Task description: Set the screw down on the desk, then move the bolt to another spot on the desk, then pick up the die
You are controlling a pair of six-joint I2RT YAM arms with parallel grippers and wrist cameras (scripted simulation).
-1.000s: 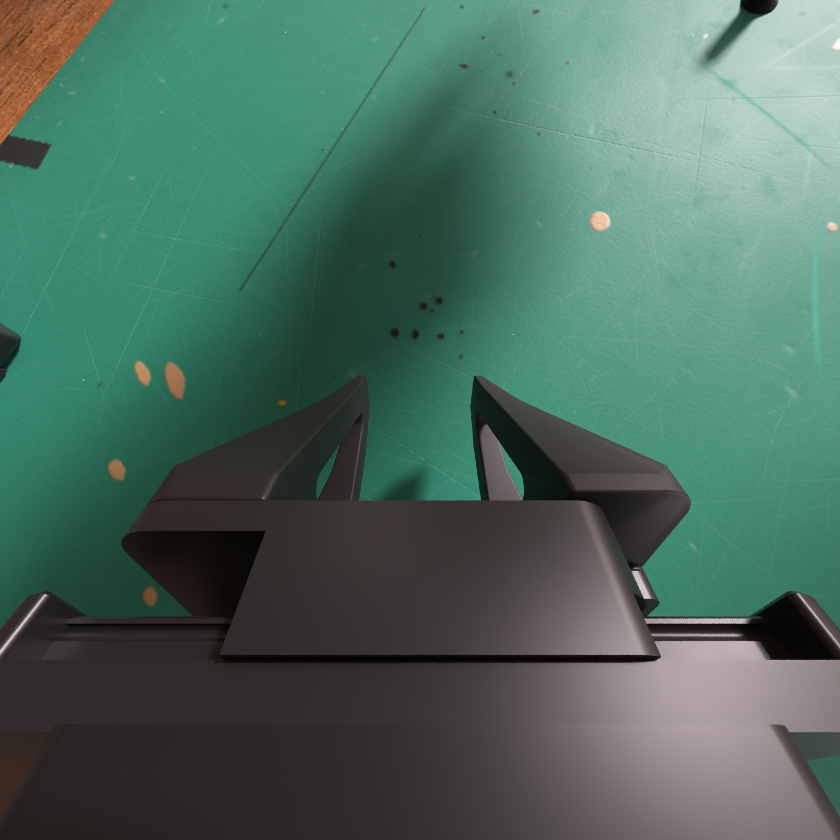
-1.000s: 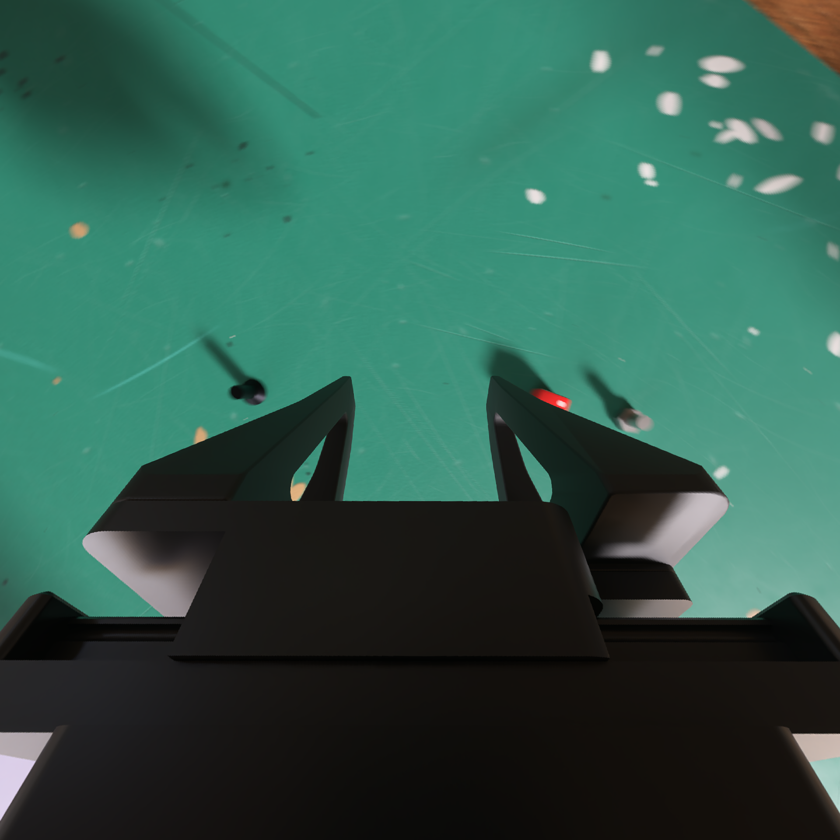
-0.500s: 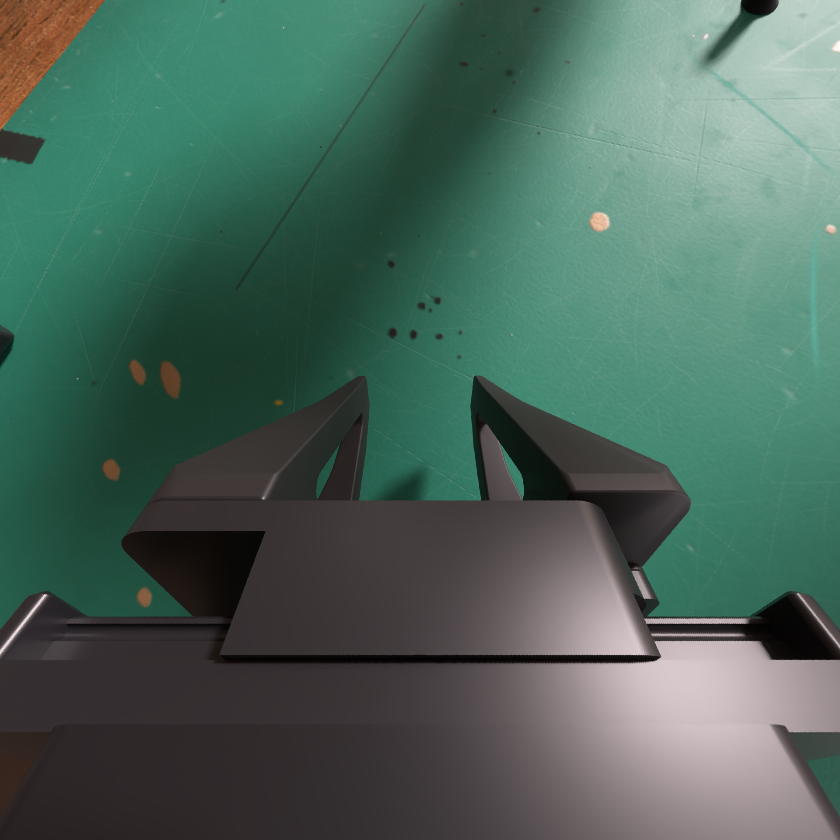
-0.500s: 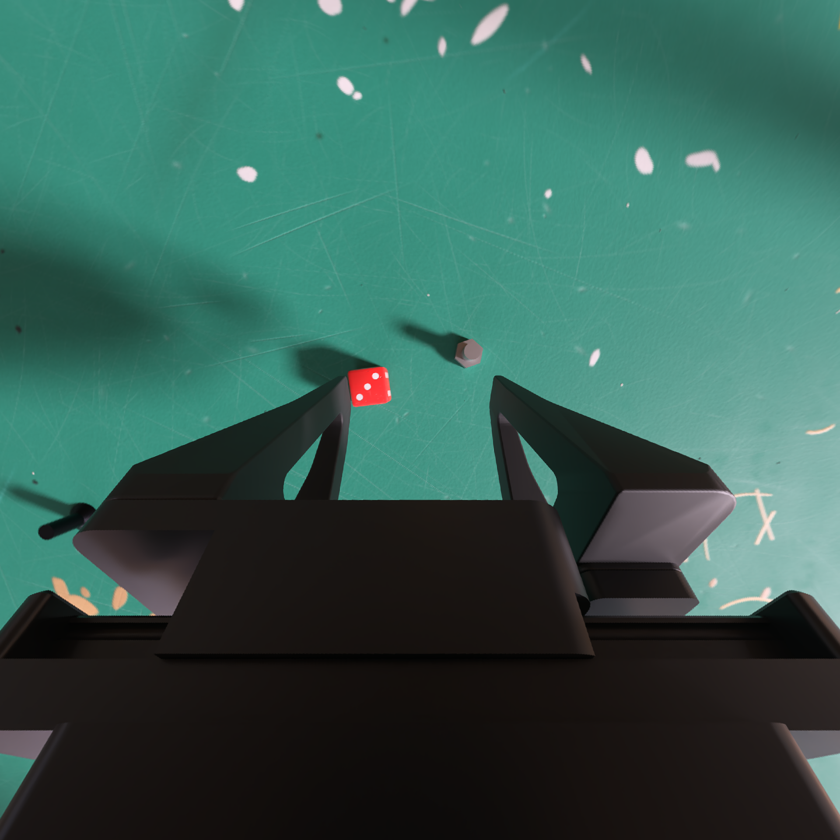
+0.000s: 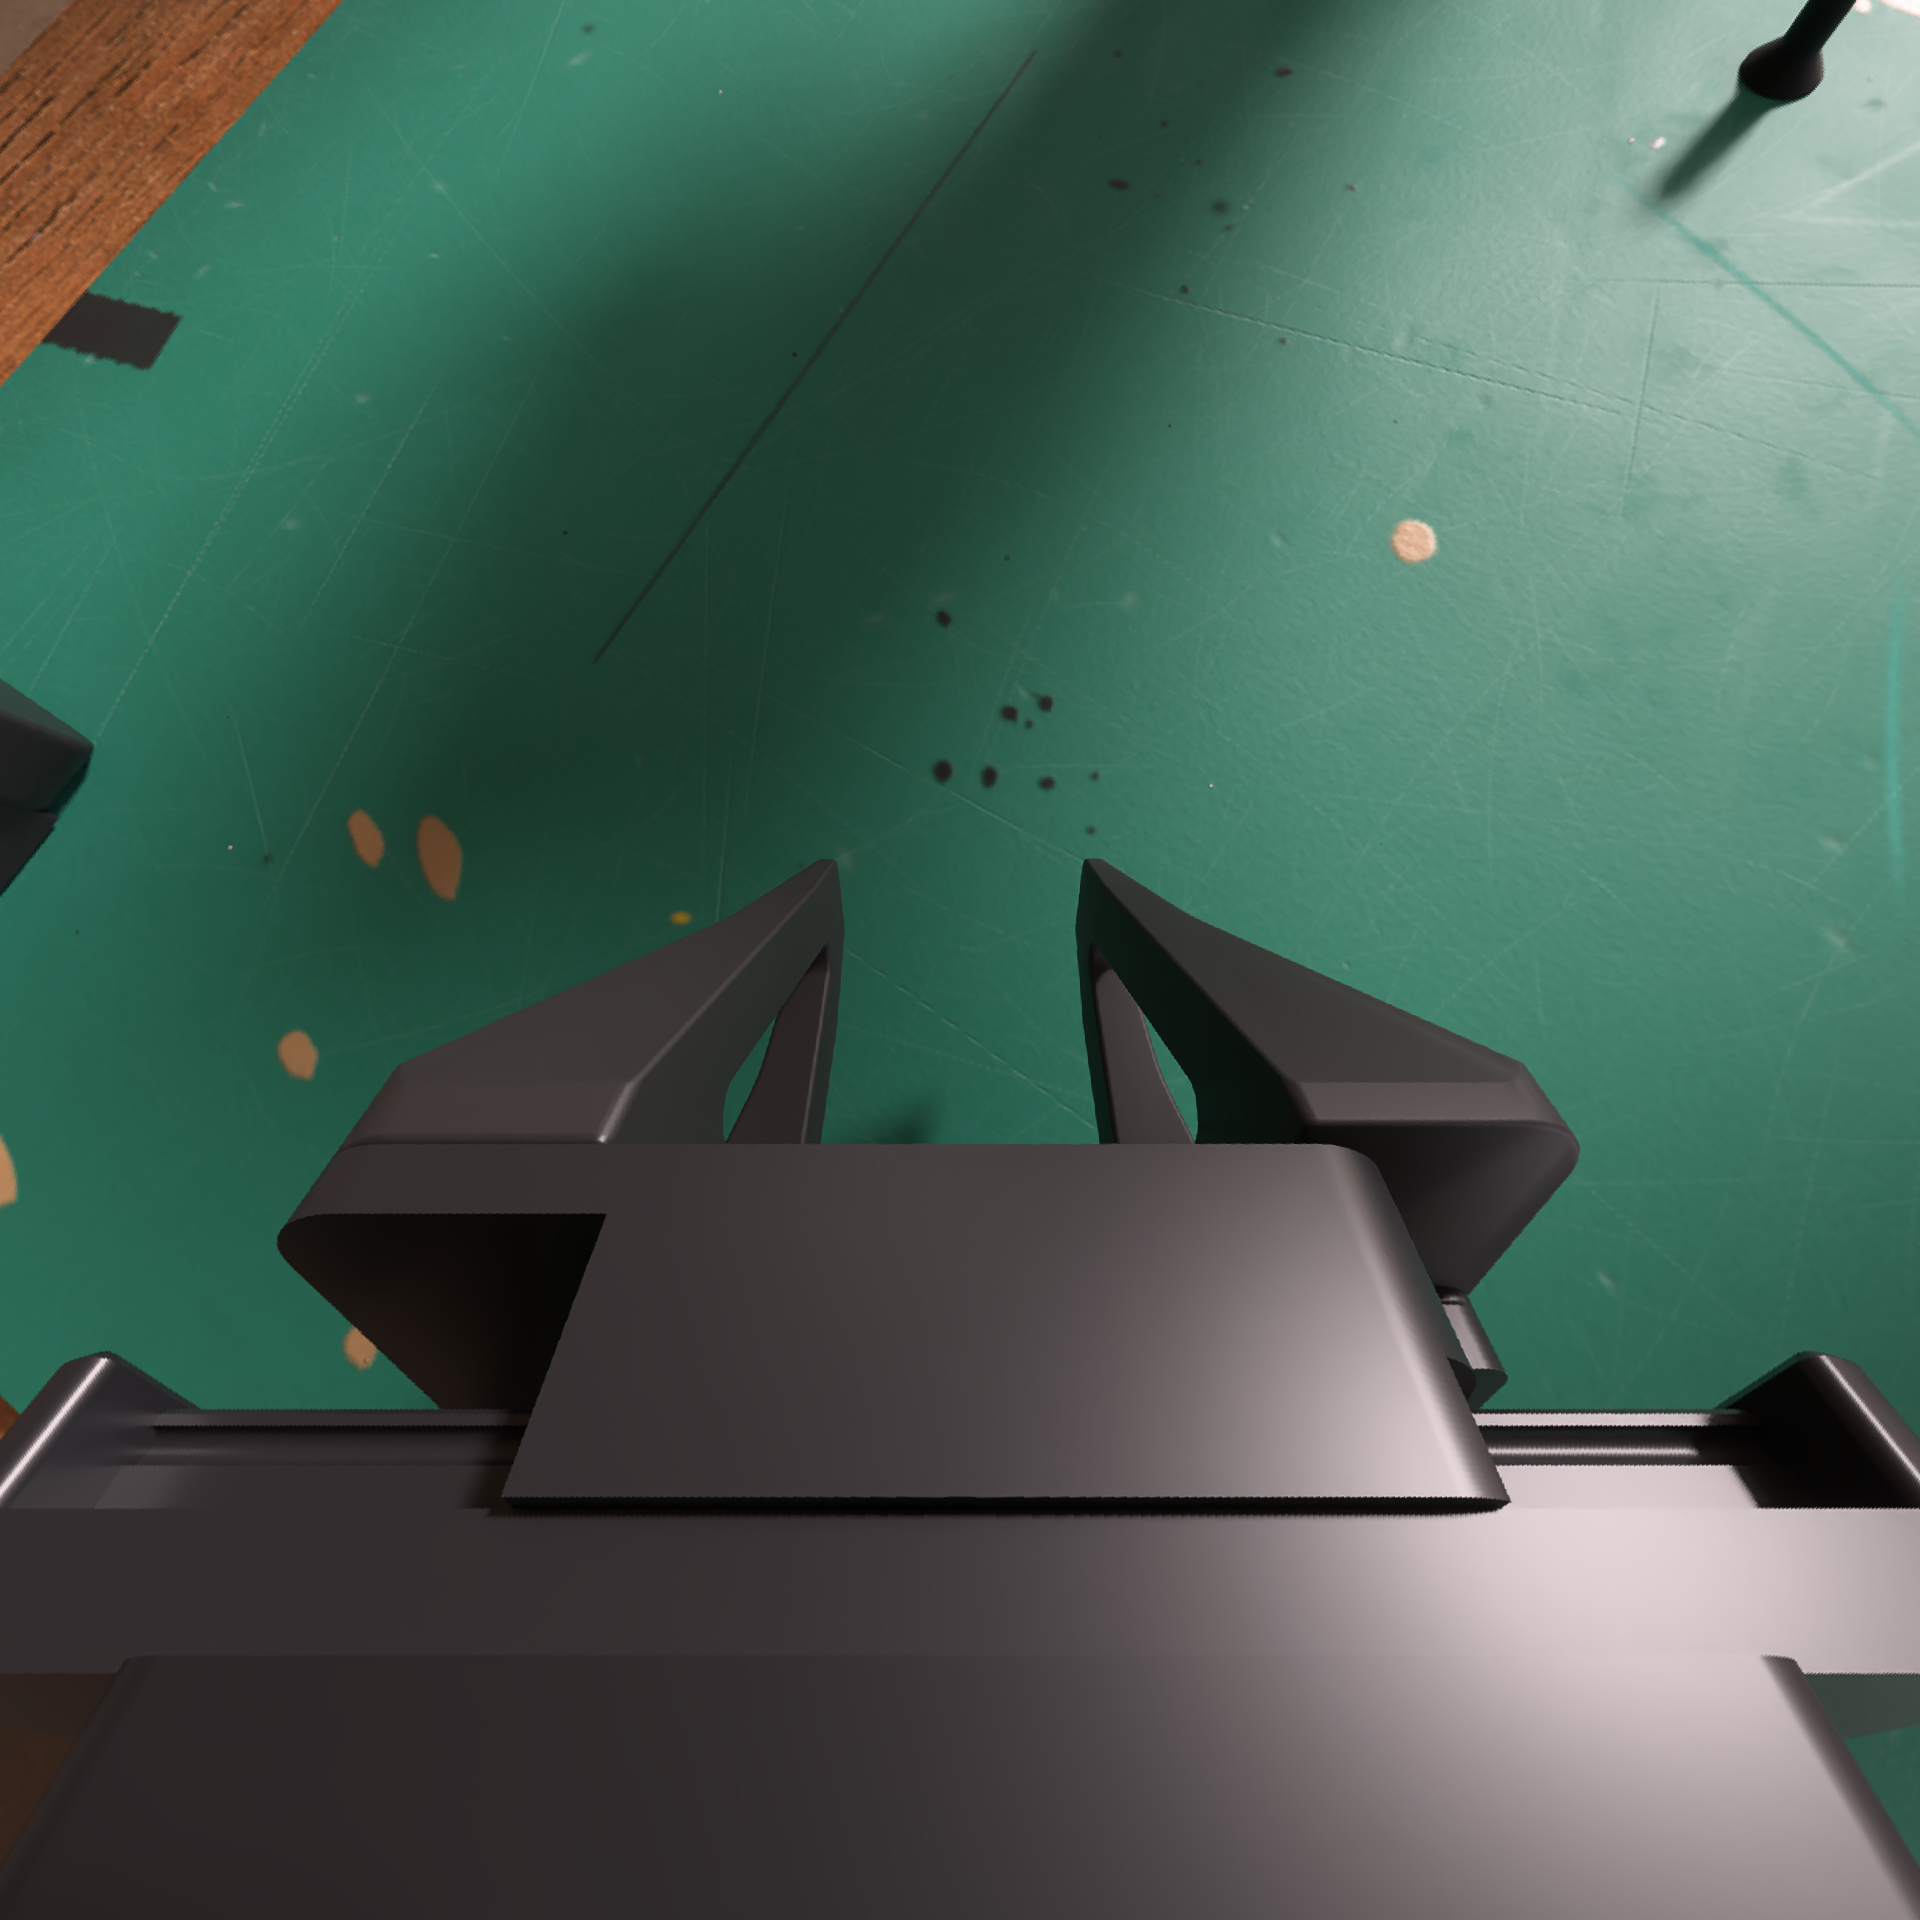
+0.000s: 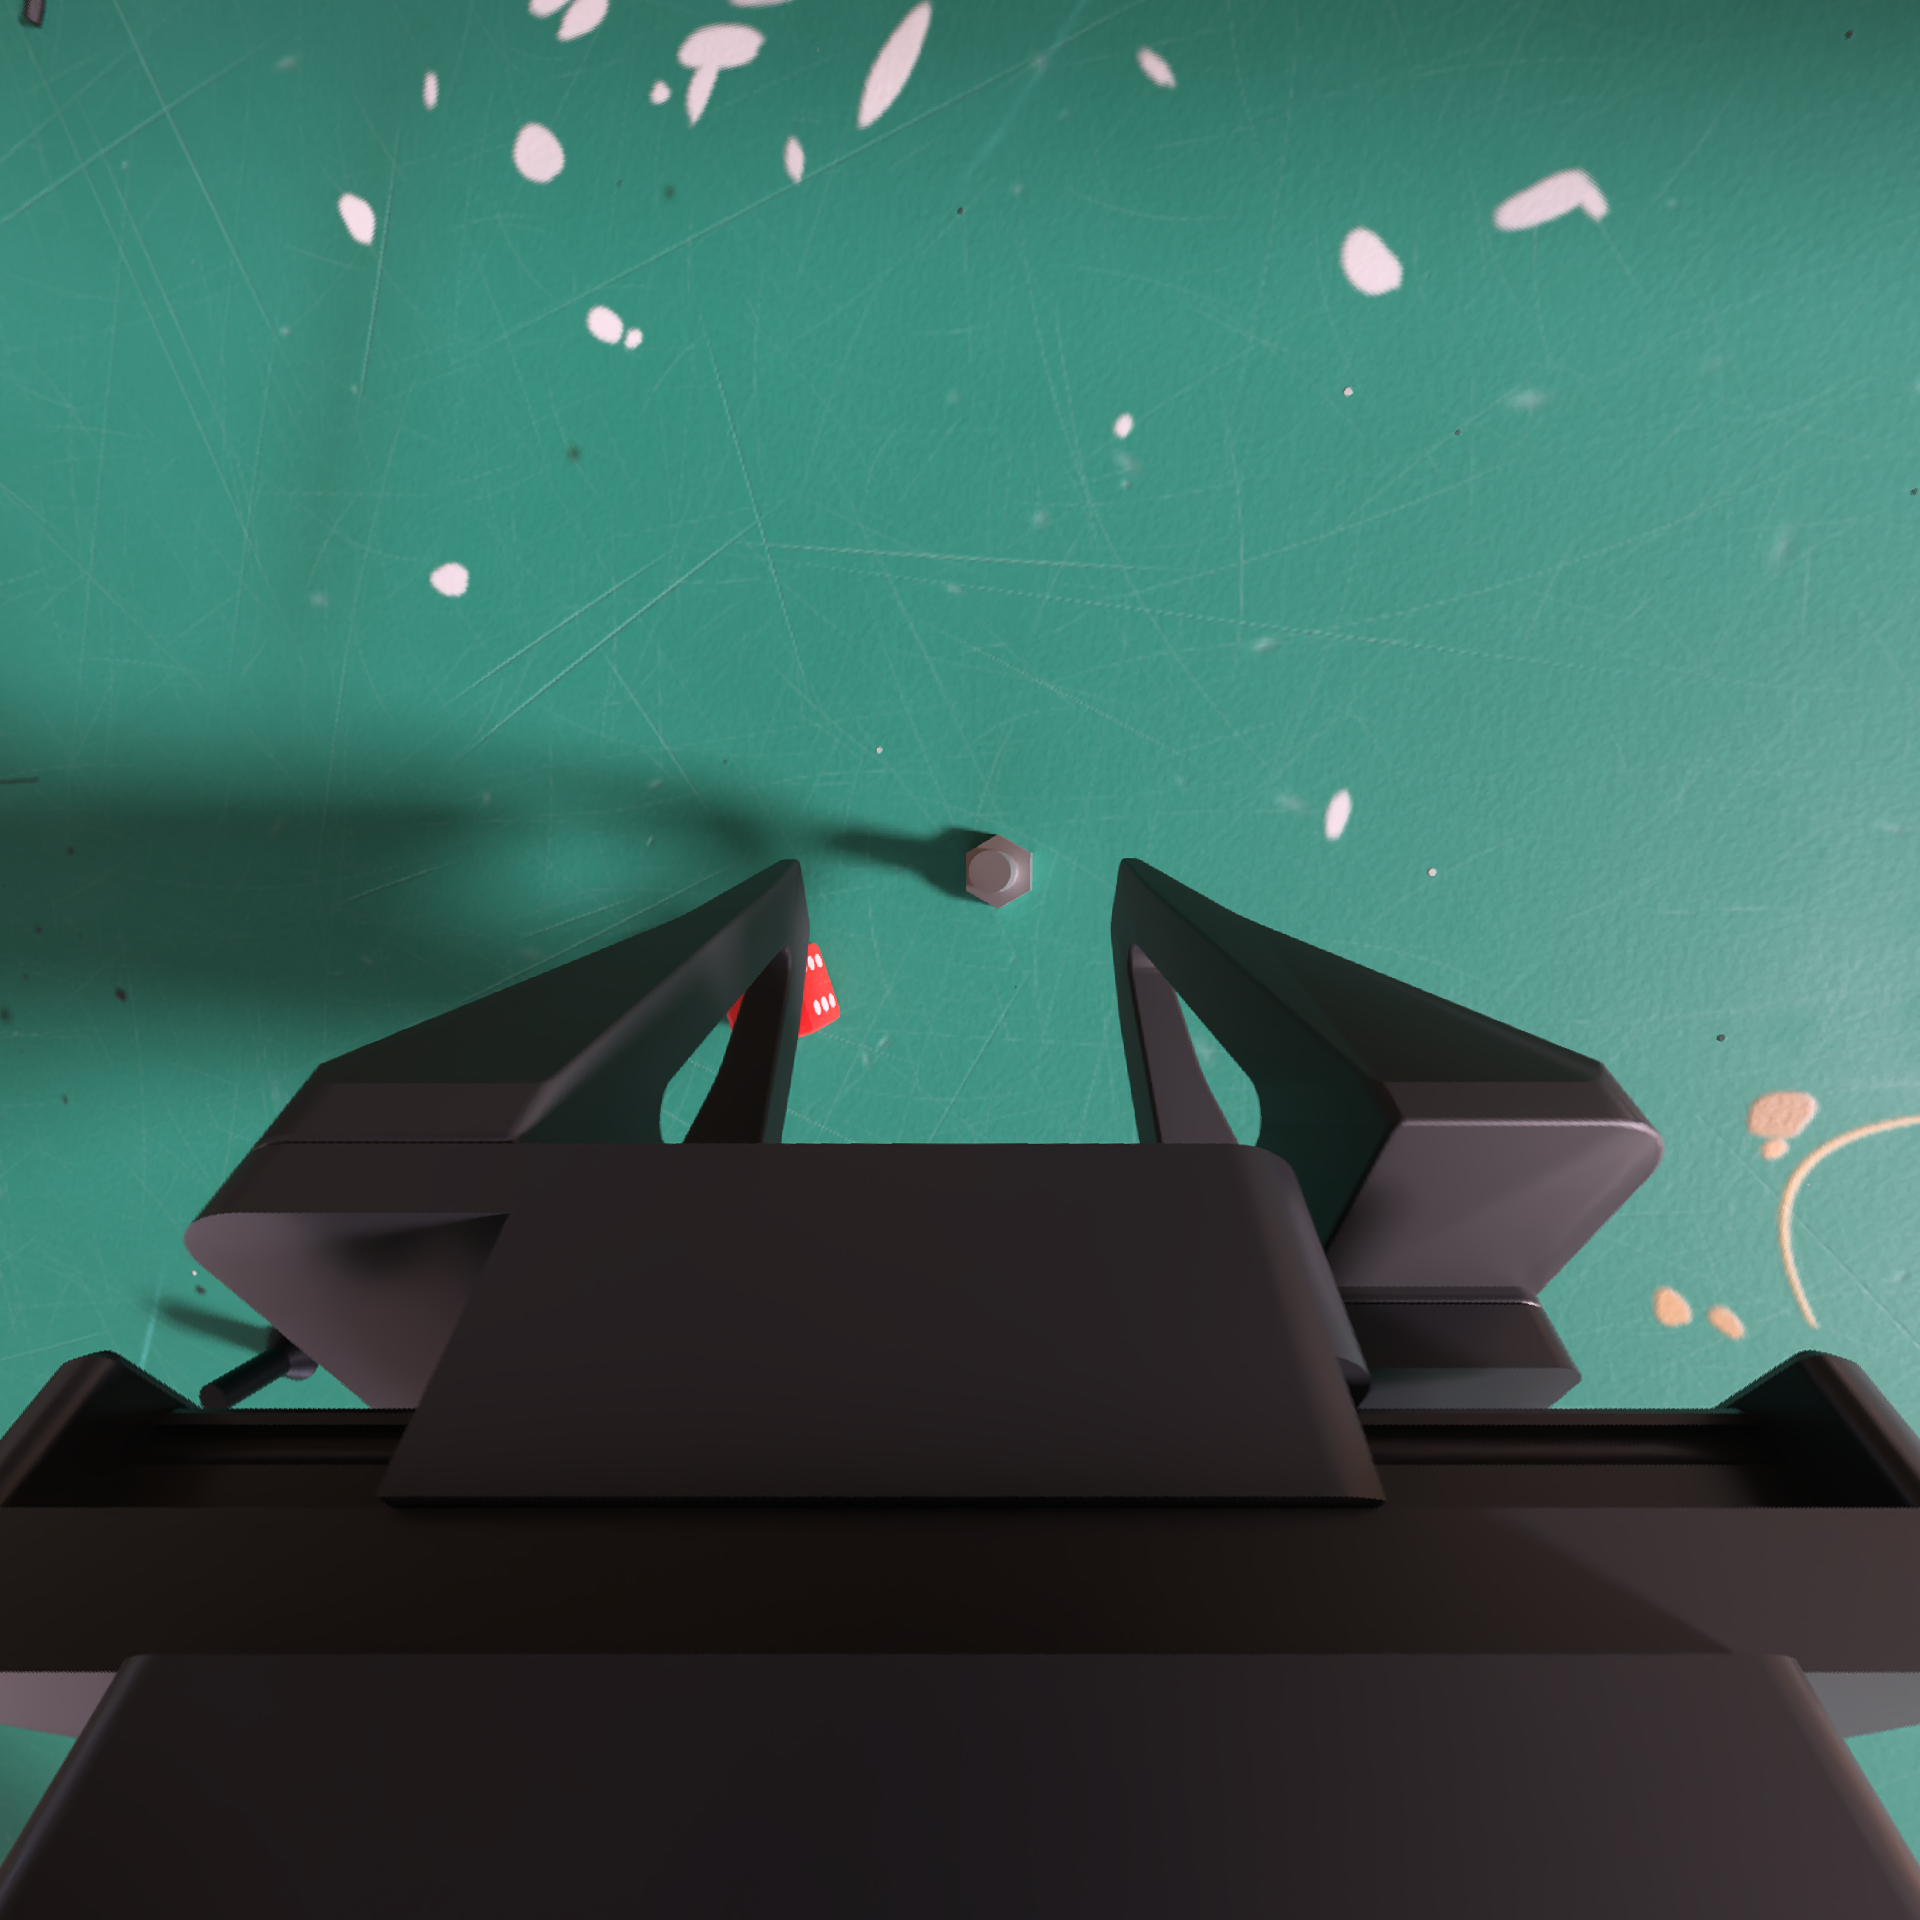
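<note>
In the right wrist view, a grey hex-headed bolt stands on end on the green mat, just beyond my open, empty right gripper and between its fingertips. A red die with white pips lies mostly hidden behind the left finger. A black screw stands on its head on the mat at lower left, partly hidden by the gripper body. In the left wrist view, my left gripper is open and empty above bare mat. The black screw also shows at the top right of that view.
The green mat is scratched, with white and tan paint flecks. In the left wrist view the wooden desk edge shows at top left, with a black tape strip beside it. A dark arm part sits at the left edge.
The right gripper moved on over the mat: the bolt now lies between its fingertips and the die has slipped behind its left finger. The jaws stayed open. The left gripper barely moved.
</note>
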